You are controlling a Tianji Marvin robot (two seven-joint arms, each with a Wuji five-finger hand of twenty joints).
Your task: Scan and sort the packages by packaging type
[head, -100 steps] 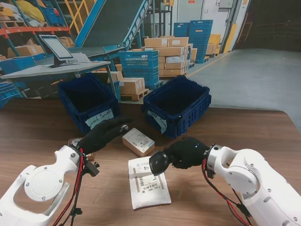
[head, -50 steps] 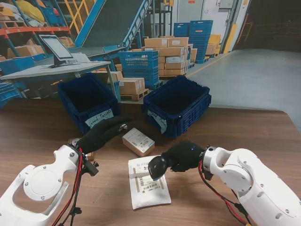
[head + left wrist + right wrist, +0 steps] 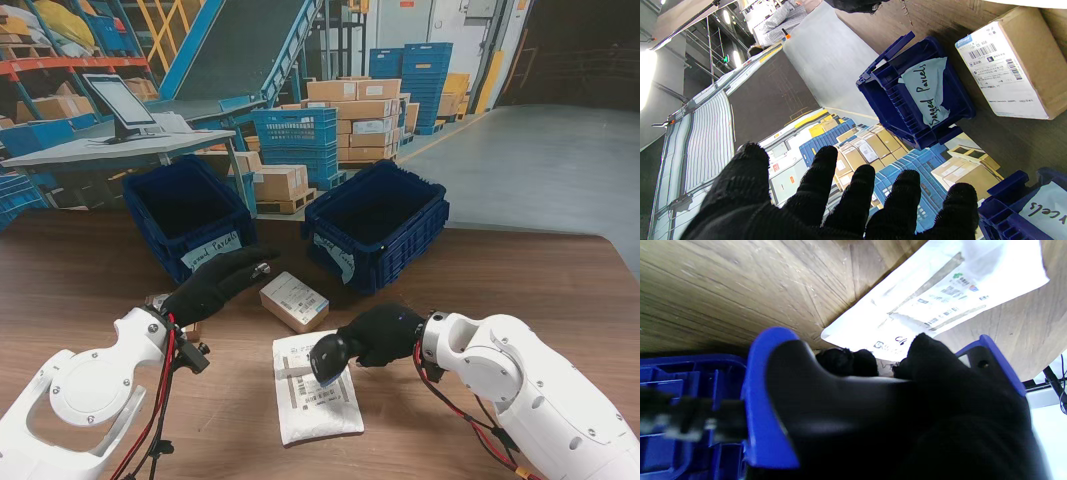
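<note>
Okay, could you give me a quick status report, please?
Right hand shut on scanner, over white bagged parcel. Left hand open, empty. Boxed parcel waiting. Nothing obstructing.

The wooden bench (image 3: pixel 520 270) carries two blue crates (image 3: pixel 185 215) (image 3: pixel 378 225) at its far side. Nearer me lie a box (image 3: pixel 294 300) and a white mailer (image 3: pixel 315 400).

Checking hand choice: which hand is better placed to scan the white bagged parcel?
Right hand: it holds the black-and-blue scanner directly over the white bagged parcel; the left hand is empty.
</note>
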